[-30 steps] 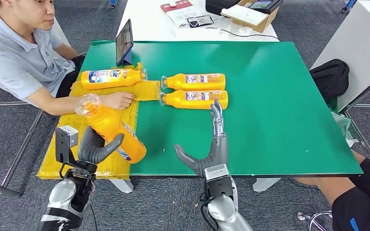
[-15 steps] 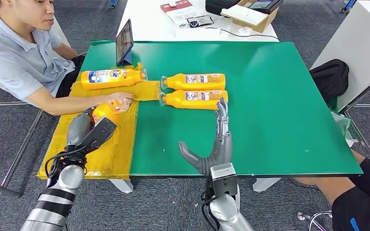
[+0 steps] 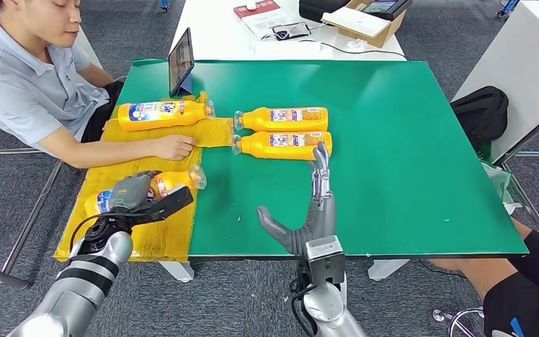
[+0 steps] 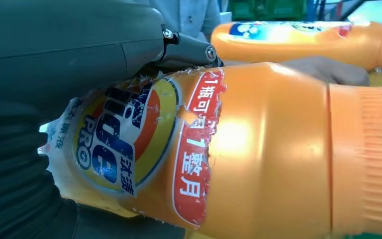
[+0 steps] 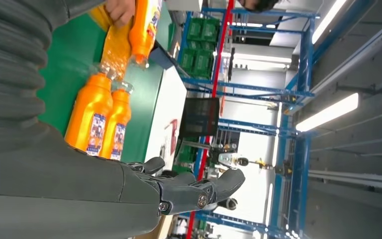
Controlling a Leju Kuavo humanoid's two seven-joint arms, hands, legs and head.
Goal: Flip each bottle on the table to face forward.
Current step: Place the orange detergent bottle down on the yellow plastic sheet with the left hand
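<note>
My left hand (image 3: pixel 137 196) grips an orange bottle (image 3: pixel 174 181) that is just above the yellow mat (image 3: pixel 172 235) with its clear cap toward the green table. In the left wrist view the bottle (image 4: pixel 268 149) shows its torn blue and red label under my hand (image 4: pixel 54 74). Another orange bottle (image 3: pixel 161 112) lies at the mat's far end. Two more lie side by side on the green table, one farther (image 3: pixel 284 118) and one nearer (image 3: pixel 284 144). My right hand (image 3: pixel 310 214) stands open, its fingertips high above the table. The right wrist view shows that pair (image 5: pixel 90 114) beyond my hand (image 5: pixel 179 191).
A person sits at the left with a hand (image 3: pixel 172 146) resting on the mat between the bottle I hold and the one at the far end. A tablet (image 3: pixel 181 62) stands at the table's far left corner. A black bag (image 3: pixel 481 112) sits beside the table's right side.
My left hand has brought the bottle down from raised and upright to level just above the yellow mat. The right hand has barely moved.
</note>
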